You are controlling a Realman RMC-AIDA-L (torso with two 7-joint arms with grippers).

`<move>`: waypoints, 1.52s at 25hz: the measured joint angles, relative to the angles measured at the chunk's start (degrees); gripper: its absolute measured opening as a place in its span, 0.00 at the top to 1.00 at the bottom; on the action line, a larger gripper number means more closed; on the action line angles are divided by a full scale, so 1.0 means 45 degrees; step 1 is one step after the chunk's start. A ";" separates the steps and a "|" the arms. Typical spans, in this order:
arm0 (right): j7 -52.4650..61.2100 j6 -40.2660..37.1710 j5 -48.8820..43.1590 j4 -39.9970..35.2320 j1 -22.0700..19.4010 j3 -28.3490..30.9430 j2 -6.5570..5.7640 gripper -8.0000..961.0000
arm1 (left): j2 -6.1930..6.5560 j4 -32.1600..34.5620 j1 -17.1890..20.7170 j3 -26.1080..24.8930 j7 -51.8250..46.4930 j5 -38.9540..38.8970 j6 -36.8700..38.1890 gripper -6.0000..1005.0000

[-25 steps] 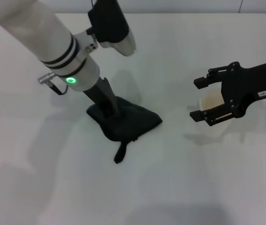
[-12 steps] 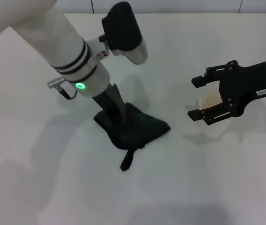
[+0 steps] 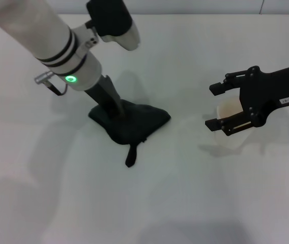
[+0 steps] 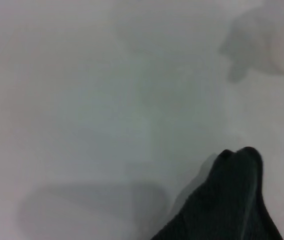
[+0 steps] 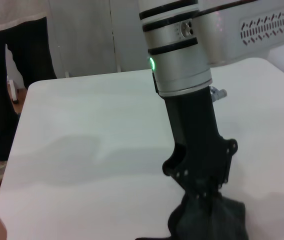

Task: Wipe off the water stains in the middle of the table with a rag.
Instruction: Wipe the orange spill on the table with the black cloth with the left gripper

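Rag (image 3: 132,123), dark and lumpy with soft folds, lay bunched on the white table (image 3: 58,203) a little to the robot's left of centre, and a short strap-like tail trailed from its near edge toward the robot. The left gripper (image 3: 115,113) pressed down at a slant into the far-left part of the heap; its tips were sunk in the cloth, so whether they were clenched on it or only pushing could not be told. The right wrist view showed the same black gripper body (image 5: 200,165) standing nearly upright with the rag (image 5: 212,222) crumpled beneath it. In the left wrist view only a dark peak of the rag (image 4: 232,200) showed against bare tabletop (image 4: 82,100). The water stains could not be seen; if present they lay under the cloth.

Around the rag the white surface was bare on the left, on the near side and toward the far edge (image 3: 185,14), which ran across the top of the head view. To the right, well apart from the cloth, a white paper cup (image 3: 229,108) stood on the table, and the right gripper (image 3: 217,106) hovered with its fingers spread, one on either side of the cup without visibly touching it.
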 joint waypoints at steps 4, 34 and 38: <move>-0.0004 0.0000 -0.0002 -0.0004 0.0016 0.0000 0.0004 0.13 | -0.0060 0.0129 -0.0096 0.1156 0.0007 -0.1078 0.0069 0.91; -0.0020 -0.0003 0.0008 -0.0037 -0.0128 0.0071 0.0020 0.13 | -0.0068 0.1110 0.0452 0.1796 -0.0418 -0.1516 0.1291 0.88; -0.0020 -0.0013 0.0014 -0.0036 -0.0160 0.0048 0.0019 0.13 | -0.0056 0.2603 0.1166 0.2010 -0.0894 -0.1497 0.2042 0.87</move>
